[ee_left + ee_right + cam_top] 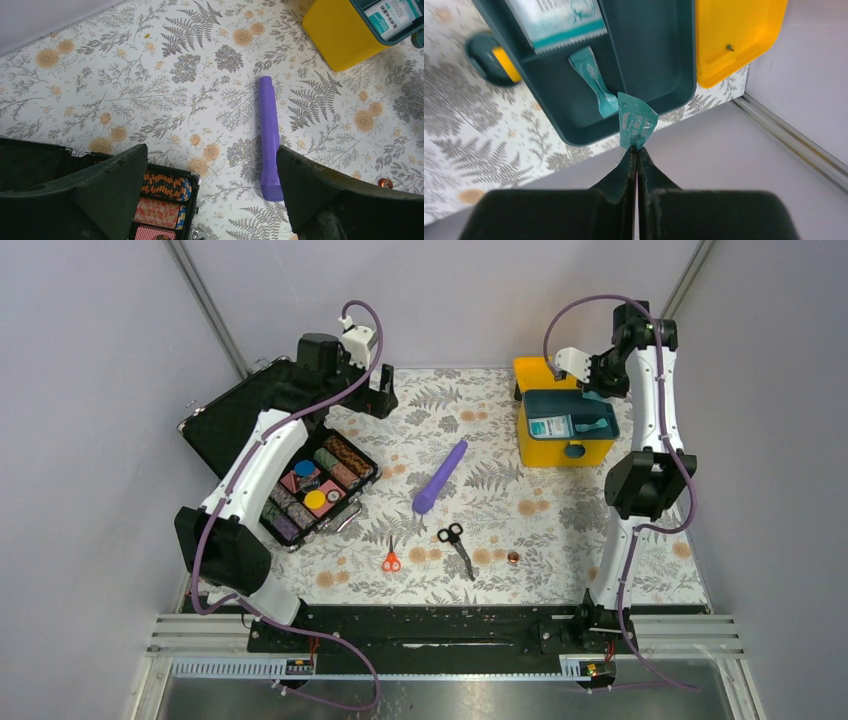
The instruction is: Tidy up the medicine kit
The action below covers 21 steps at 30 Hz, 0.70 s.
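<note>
The medicine kit is a yellow case at the back right with its lid open and a teal tray inside. The tray holds a white and teal box and a teal sachet. My right gripper is shut on another teal sachet and holds it above the tray's far rim. It also shows in the top view. My left gripper is open and empty, high over the mat at the back left. A purple tube lies below it near its right finger.
An open black case with colourful rolls sits at the left. Orange-handled scissors, black scissors and a small copper round thing lie near the front. The purple tube lies mid-table. Grey walls close in the sides.
</note>
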### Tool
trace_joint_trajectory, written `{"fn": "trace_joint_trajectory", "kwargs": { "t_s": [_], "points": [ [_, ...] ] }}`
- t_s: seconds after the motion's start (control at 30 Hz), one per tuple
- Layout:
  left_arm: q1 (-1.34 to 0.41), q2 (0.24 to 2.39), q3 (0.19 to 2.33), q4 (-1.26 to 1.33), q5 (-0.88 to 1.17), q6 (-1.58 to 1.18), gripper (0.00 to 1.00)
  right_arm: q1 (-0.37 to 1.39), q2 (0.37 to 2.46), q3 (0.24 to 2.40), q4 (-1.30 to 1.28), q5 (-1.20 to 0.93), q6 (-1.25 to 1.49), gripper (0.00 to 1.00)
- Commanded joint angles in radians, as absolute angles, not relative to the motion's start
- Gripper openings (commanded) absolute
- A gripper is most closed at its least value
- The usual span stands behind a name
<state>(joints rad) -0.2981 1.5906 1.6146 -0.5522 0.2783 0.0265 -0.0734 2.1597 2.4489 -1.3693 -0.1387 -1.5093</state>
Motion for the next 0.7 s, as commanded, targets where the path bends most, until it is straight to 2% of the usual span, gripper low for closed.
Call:
{"fn": "trace_joint_trajectory", "kwargs": {
  "t_s": [0.0, 0.67],
  "points": [
    [-0.296, 1.56, 1.622, -0.548, 0.294, 0.029, 0.99, -0.078, 2.173, 2.405, -1.322, -0.062, -1.709, 0.0],
    [-0.296, 1.537, 1.579, -0.554, 0.208, 0.01, 0.99, -0.078, 2.215, 2.221, -1.226, -0.048, -1.755, 0.0]
  ]
}}
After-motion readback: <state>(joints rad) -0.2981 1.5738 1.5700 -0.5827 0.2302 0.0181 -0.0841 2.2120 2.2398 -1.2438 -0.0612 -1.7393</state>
